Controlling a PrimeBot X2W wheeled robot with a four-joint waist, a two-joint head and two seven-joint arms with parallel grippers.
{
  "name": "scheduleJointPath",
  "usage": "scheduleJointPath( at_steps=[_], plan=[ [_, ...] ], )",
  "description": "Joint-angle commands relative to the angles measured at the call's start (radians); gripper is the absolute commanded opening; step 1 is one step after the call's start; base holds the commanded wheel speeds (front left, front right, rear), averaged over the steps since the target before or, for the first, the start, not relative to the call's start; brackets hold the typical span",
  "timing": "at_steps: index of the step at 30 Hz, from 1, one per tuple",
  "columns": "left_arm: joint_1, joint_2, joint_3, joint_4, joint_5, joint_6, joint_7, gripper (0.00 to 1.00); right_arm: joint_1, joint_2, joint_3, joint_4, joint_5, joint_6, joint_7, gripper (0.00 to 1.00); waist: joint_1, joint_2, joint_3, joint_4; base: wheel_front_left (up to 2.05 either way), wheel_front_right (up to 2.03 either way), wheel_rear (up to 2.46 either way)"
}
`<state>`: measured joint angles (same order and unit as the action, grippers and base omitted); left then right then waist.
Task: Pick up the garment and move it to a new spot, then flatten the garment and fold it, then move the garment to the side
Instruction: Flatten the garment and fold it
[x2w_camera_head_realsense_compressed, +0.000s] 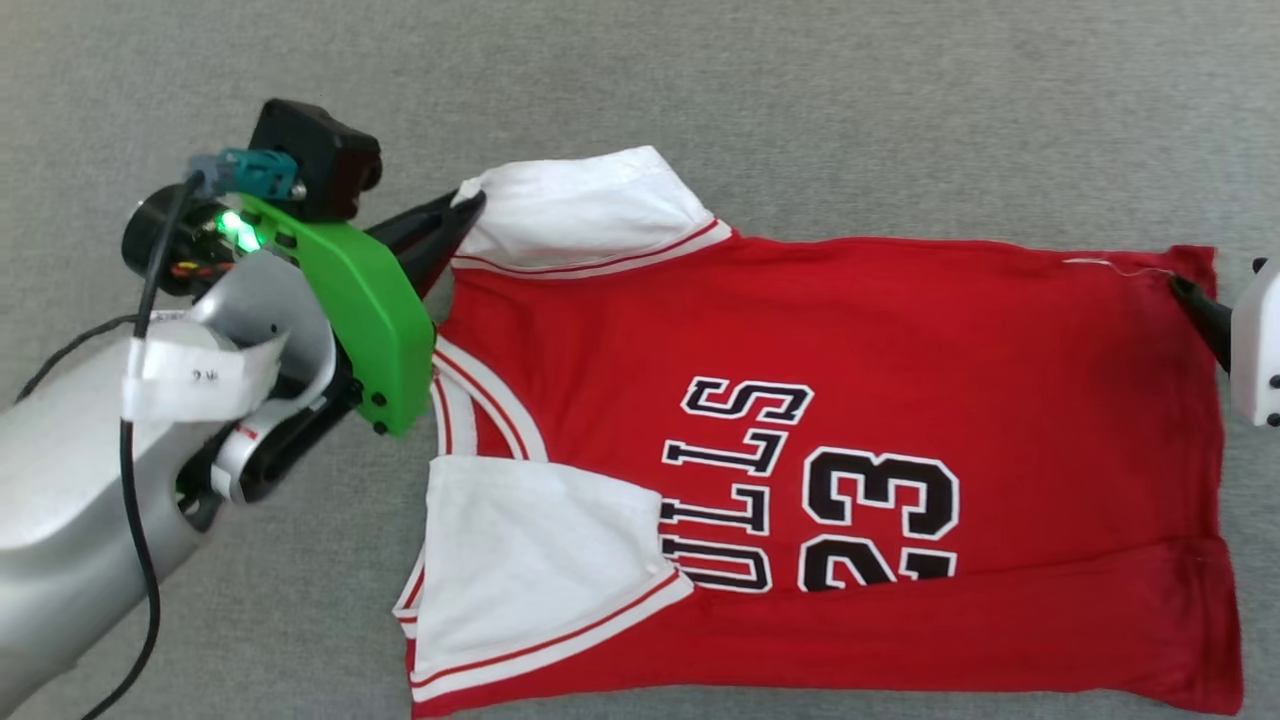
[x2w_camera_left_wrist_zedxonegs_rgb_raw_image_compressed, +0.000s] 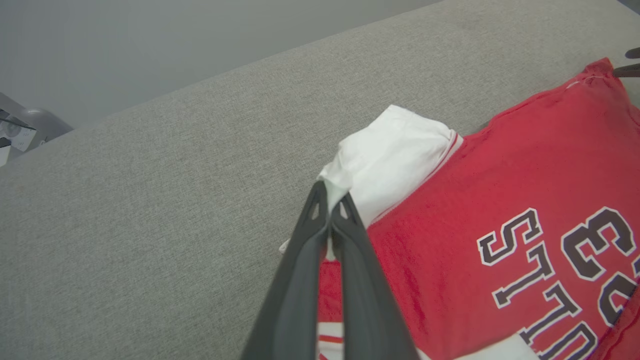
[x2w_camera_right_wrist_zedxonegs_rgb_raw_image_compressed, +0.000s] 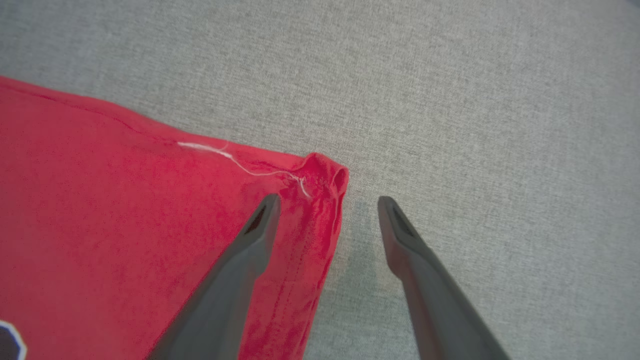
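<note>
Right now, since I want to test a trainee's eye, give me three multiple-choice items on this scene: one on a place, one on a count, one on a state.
1. Where does the left gripper grip the red soft-fabric sports jersey with white sleeves?
A. its far white sleeve
B. its neckline
C. its printed number

2. How many white sleeves show in the head view?
A. one
B. two
C. three

3. How does the right gripper stand?
A. shut on fabric
B. open, astride the red hem corner
C. shut, clear of the jersey

1 A: the shut dark fingers pinch that sleeve's edge.
2 B: one lies at the top, one at the lower left.
3 B: its fingers stand apart, one over the cloth, one over the grey surface.
</note>
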<state>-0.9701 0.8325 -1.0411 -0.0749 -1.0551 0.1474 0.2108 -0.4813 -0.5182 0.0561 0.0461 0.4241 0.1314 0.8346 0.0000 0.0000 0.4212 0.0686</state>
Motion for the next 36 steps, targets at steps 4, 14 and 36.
scheduleJointPath(
  at_steps=[4,14,36],
  plan=[
    [0.035,0.012,-0.001,-0.073,0.017,0.041,-0.014,0.0,-0.035,-0.021,0.015,0.063,-0.014,-0.001,0.017,1.0,0.0,0.0,0.044,0.063,0.0,0.0,0.0],
    [0.063,-0.003,-0.015,-0.113,0.023,0.065,-0.029,0.0,-0.019,-0.038,0.071,0.16,0.029,-0.001,0.014,0.0,0.0,0.0,0.042,0.09,0.0,0.0,0.0],
    [0.322,0.058,-0.041,-0.113,-0.086,0.115,-0.132,0.0,0.245,-0.005,-0.014,0.059,0.211,-0.001,-0.307,0.0,0.0,0.0,-0.235,0.067,0.0,0.0,0.0]
  ],
)
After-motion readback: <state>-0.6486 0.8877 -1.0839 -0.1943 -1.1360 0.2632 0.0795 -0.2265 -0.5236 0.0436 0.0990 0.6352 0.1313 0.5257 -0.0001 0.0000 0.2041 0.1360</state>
